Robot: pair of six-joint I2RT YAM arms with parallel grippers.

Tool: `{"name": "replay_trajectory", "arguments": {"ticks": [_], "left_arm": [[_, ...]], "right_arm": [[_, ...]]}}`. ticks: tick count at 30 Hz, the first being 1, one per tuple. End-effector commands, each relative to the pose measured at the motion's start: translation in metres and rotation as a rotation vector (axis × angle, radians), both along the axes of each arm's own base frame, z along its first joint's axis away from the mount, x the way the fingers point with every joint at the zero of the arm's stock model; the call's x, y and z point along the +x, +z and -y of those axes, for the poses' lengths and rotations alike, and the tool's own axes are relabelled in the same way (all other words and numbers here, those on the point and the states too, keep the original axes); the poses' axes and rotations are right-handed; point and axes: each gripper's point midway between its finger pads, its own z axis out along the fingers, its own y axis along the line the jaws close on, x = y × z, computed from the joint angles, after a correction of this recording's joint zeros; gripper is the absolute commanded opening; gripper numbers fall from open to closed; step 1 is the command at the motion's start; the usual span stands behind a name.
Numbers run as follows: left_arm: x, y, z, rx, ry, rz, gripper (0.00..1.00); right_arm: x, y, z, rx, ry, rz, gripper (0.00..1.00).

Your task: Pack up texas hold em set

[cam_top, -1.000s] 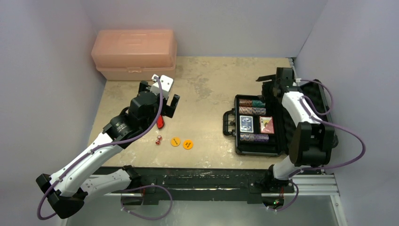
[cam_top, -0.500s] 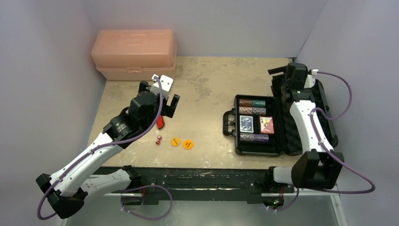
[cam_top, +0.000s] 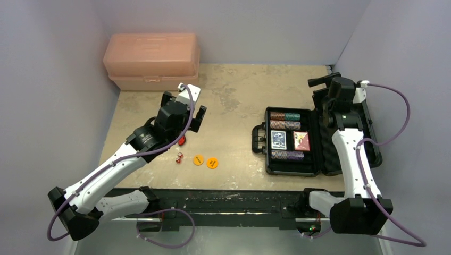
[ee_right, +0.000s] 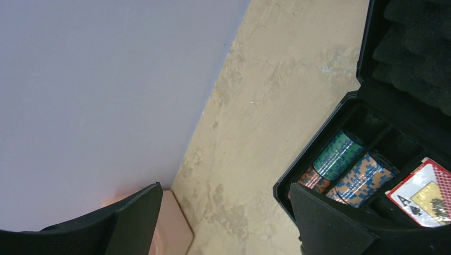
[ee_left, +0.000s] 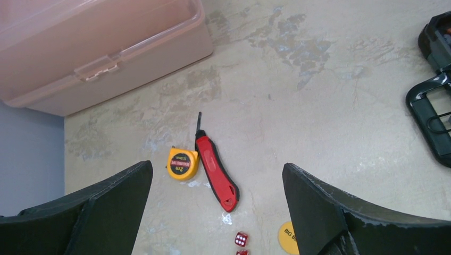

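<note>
Mid-pack: dice [cam_top: 180, 157] + orange discs [cam_top: 198, 159] loose on bench [cam_top: 239, 95], well left of open case [cam_top: 291, 171]. Left jaws, right jaws both wide open, empty. Next: left jaws down onto dice

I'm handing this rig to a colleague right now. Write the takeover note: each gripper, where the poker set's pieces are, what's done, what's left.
Left gripper: open, empty, above the table over the red utility knife and yellow tape measure, which are not set pieces.
Right gripper: open, empty, near the far end of the black hard case, whose lid is open.
Done: striped poker chips, blue card deck and red card deck sit in the case.
Left: two orange discs and red dice lie on the table. Pack them, then close the lid.
</note>
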Motion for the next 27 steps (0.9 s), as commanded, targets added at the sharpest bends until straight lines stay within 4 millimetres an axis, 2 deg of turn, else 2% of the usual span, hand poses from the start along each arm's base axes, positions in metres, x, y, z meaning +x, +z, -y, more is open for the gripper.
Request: {"name": "replay_trajectory", "arguments": {"ticks": [1,8,13,22,27], "left_arm": [[0.005,-0.001,-0.004,-0.024,0.083,-0.02,0.93],[-0.002,-0.02,-0.001,-0.049,0.117,-0.129,0.92],[-0.017,-0.052,-0.002,-0.075,0.154,-0.247,0.9],[-0.044,-0.109,-0.027,-0.069,0.293,-0.418,0.85],[-0.049,-0.133,-0.042,-0.161,0.361,-0.513,0.81]], "right_arm": [[-0.017,-0.003,0.001,-0.054,0.017,-0.02,0.97],[-0.035,-0.012,0.001,-0.088,0.035,-0.034,0.97],[-0.044,-0.016,0.001,-0.108,0.045,-0.045,0.97],[-0.049,-0.036,-0.006,-0.102,0.091,-0.085,0.96],[-0.047,-0.042,-0.012,-0.095,0.128,-0.089,0.96]]}}
